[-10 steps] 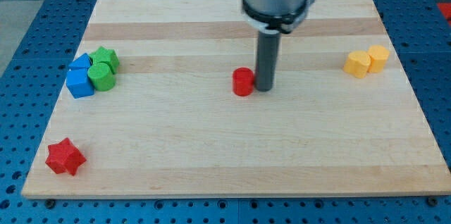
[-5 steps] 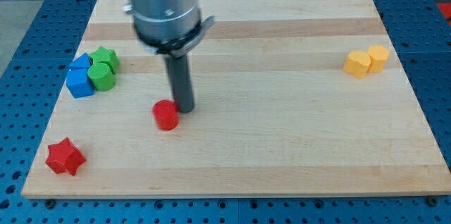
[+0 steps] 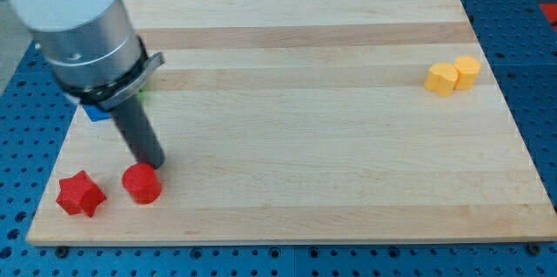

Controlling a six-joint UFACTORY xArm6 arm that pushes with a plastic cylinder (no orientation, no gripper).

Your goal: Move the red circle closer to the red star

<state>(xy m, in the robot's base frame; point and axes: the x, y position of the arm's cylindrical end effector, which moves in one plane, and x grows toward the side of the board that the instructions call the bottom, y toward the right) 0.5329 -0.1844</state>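
Note:
The red circle [image 3: 141, 183] lies near the board's bottom left, a short gap to the right of the red star [image 3: 80, 194]. My tip [image 3: 153, 164] touches the circle's upper right edge. The rod leans up to the view's left from there.
The arm's grey body hides most of the blue block [image 3: 96, 111] and the green blocks [image 3: 142, 96] at the left. Two yellow blocks [image 3: 452, 76] sit close together at the upper right. The wooden board [image 3: 348, 172] ends just below the red blocks.
My tip has pushed the red circle from the board's middle down and to the left, until it sits close to the red star. The arm now covers the blue and green blocks.

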